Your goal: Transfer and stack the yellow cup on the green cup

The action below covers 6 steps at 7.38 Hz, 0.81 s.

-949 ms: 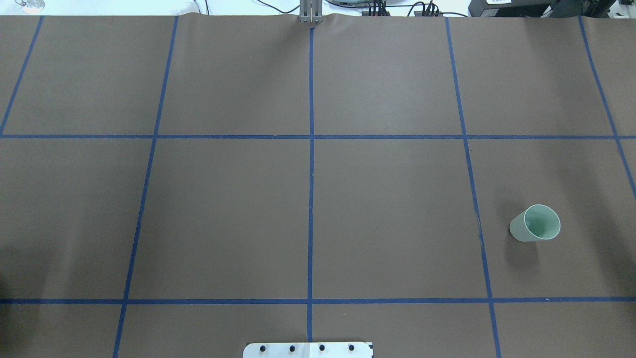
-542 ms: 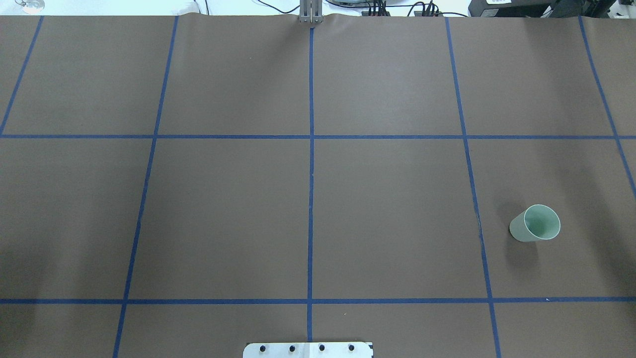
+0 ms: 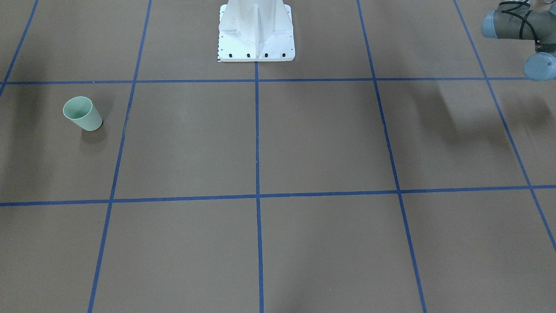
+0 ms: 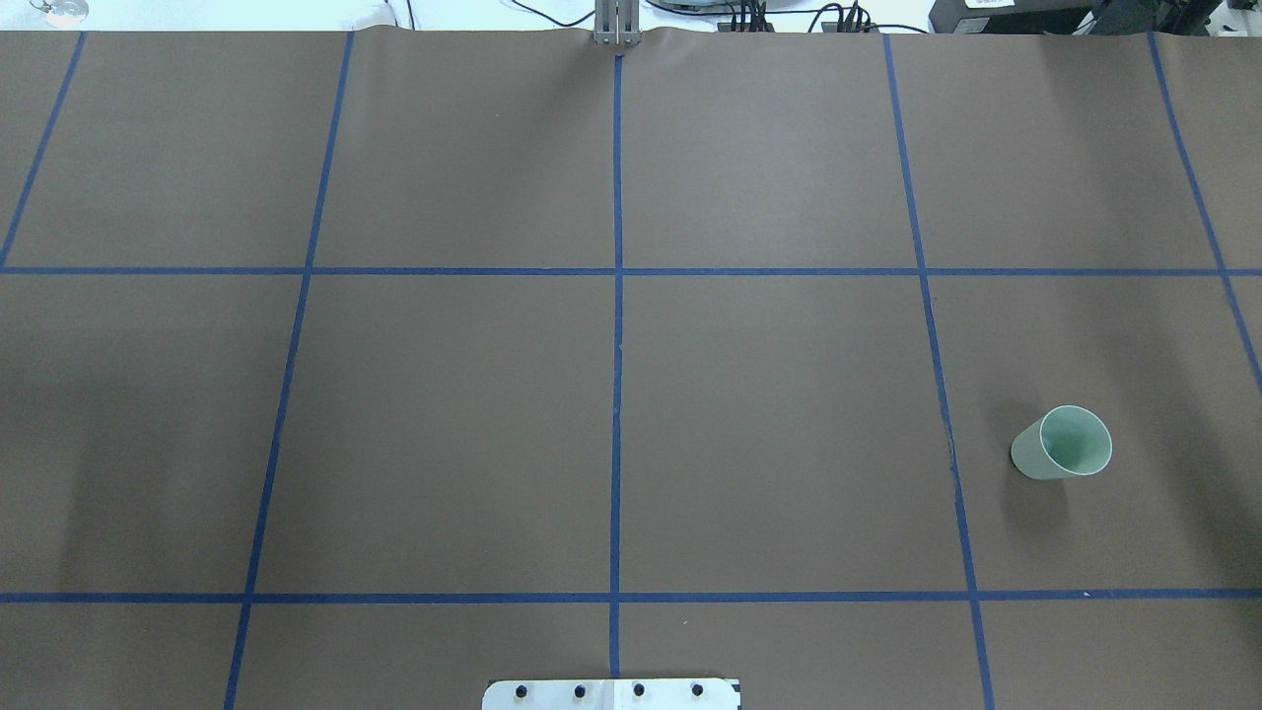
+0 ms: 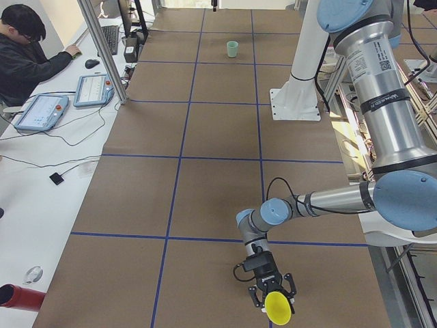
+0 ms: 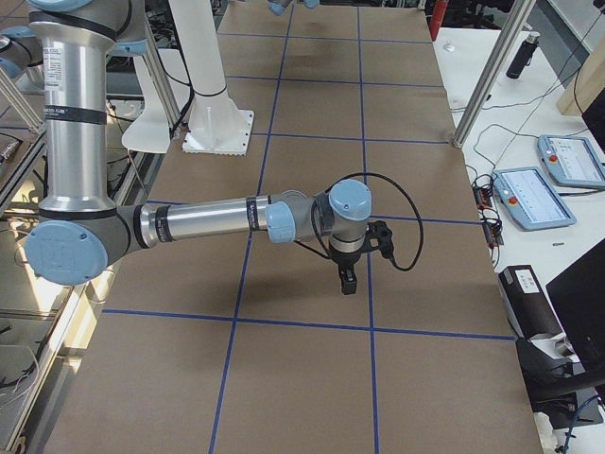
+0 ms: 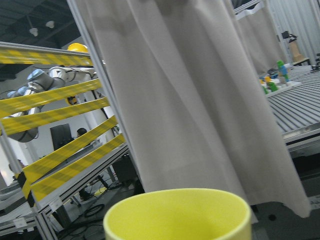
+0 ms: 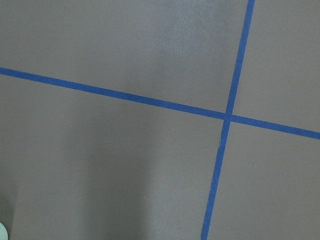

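Note:
The green cup (image 4: pixel 1062 443) stands upright on the brown table on my right side; it also shows in the front view (image 3: pixel 82 114) and far off in the left view (image 5: pixel 233 48). The yellow cup (image 5: pixel 278 309) is at my left gripper (image 5: pixel 272 295), past the table's left end, with its open rim turned sideways. Its rim (image 7: pixel 177 215) fills the bottom of the left wrist view. That gripper is closed on the cup. My right gripper (image 6: pixel 348 282) hangs fingers down over the table near a tape crossing; it is open.
Blue tape lines (image 4: pixel 616 345) split the table into squares. The white robot base (image 3: pixel 256 34) stands at the table's near middle edge. An operator (image 5: pixel 27 55) sits at a side bench with tablets (image 5: pixel 92 89). A left arm joint (image 3: pixel 517 24) shows in the front view.
The green cup has not moved. A faint shadow at the lower left edge of the overhead view has faded.

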Tool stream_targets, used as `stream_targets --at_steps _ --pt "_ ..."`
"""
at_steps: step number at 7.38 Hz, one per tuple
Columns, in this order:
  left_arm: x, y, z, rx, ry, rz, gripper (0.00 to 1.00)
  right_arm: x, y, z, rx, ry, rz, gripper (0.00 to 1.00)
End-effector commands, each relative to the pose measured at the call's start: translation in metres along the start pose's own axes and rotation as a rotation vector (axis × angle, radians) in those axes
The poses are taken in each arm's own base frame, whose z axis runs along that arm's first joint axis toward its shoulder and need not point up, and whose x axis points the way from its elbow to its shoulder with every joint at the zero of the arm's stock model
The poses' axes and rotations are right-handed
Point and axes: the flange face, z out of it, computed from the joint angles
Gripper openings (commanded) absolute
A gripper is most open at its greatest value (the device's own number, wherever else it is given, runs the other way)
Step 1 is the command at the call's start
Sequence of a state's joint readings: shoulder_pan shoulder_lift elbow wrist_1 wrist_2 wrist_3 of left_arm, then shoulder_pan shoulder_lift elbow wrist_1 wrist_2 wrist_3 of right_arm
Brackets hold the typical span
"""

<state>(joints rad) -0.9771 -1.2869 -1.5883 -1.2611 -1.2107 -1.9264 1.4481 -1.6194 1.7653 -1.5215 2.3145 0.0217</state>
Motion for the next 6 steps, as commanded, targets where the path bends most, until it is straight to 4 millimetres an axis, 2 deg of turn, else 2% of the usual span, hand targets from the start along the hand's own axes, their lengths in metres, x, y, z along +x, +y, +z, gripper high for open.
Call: stream_targets --at_steps 1,2,3,4,5,6 --pt "0.059 -0.108 -0.05 0.032 0.2 0.091 0.0 0.01 0.005 0.006 -0.009 0.043 -0.001 1.0" --pt "0.079 -0.152 -0.079 0.044 0.304 0.184 0.0 0.01 0.012 0.008 -0.016 0.025 0.013 1.0" --pt "0.099 -0.187 -0.121 0.086 0.43 0.276 0.0 0.007 0.016 0.009 -0.02 -0.021 0.018 1.0" --pt "0.113 -0.219 -0.16 0.141 0.526 0.358 0.0 -0.005 0.011 0.001 -0.002 -0.055 0.005 1.0" --pt "0.126 -0.236 -0.207 0.13 0.685 0.383 0.0 -0.017 0.001 -0.012 0.023 -0.055 0.029 1.0" --pt "0.134 -0.241 -0.245 0.083 0.85 0.424 0.0 -0.037 -0.025 -0.021 0.044 -0.06 0.025 1.0"
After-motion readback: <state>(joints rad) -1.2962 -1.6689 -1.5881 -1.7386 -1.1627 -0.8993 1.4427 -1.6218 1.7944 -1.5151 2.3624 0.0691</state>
